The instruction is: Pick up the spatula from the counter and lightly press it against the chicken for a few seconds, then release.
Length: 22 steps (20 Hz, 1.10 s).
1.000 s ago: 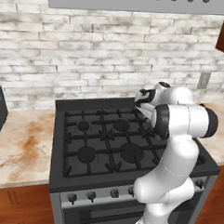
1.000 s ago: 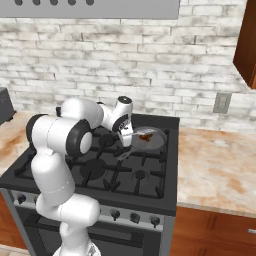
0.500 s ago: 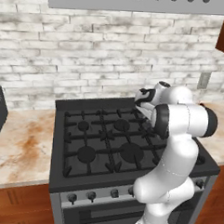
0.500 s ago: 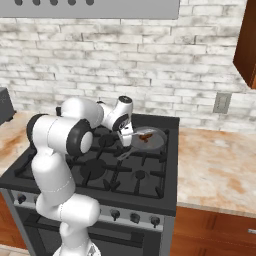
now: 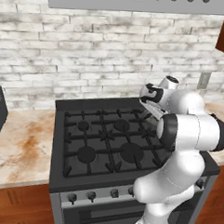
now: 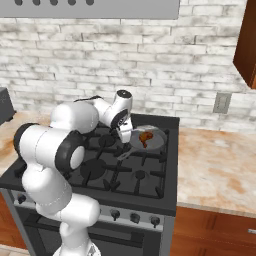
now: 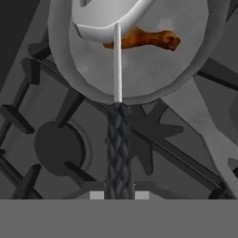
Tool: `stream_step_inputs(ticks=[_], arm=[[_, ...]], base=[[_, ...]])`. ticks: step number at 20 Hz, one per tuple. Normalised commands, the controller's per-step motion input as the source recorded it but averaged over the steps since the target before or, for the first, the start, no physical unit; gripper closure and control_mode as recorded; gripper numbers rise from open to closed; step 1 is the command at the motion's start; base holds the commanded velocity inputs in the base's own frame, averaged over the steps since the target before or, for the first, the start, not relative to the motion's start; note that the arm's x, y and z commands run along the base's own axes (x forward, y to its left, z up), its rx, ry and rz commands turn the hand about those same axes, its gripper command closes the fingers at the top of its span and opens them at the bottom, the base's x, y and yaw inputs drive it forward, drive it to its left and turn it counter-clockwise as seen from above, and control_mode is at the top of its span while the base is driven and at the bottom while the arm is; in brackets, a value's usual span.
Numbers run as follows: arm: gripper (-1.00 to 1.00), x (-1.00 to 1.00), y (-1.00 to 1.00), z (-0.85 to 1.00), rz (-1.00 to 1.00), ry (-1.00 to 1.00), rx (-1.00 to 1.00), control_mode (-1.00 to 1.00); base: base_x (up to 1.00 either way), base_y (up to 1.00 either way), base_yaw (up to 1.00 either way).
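1. In your left base view, the white arm stands in front of the stove's back-right corner. Its elbow and forearm hide the pan and the chicken from that side.
2. In the hand view, the spatula runs straight up toward 12 o'clock. Its white blade is cut off by the top edge.
3. The blade covers the left end of the chicken. You cannot tell whether it presses on the meat or hangs just above it.
4. The chicken lies in the grey pan on the stove. In the right base view, it sits at about 3 o'clock from the claw.
5. The pan's handle points toward 5 o'clock in the hand view and is cut off at the right edge.
6. The arm is bent high at the elbow, and its forearm reaches toward the back of the stove. The hand is tipped down toward the pan.
7. The gripper is closed narrowly on the spatula's dark braided handle. Its 2 finger tips barely show at the bottom of the hand view.
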Motion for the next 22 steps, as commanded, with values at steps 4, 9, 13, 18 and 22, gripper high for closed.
stream_step_inputs(ticks=[4,9,13,18,22], arm=[[1.0,-0.43,0.0,0.53,0.0,-0.09,0.0,-1.0],[1.0,-0.48,0.0,0.47,0.0,-0.08,0.0,-1.0],[1.0,-0.45,0.03,0.38,0.0,-0.07,0.0,-1.0],[1.0,-0.52,0.2,0.29,0.0,-0.08,0.0,-1.0],[1.0,-0.6,0.34,0.19,0.01,-0.1,0.0,-1.0]], base=[[0.0,0.0,0.0],[0.0,0.0,0.0],[0.0,0.0,0.0],[0.0,0.0,0.0],[0.0,0.0,0.0]])
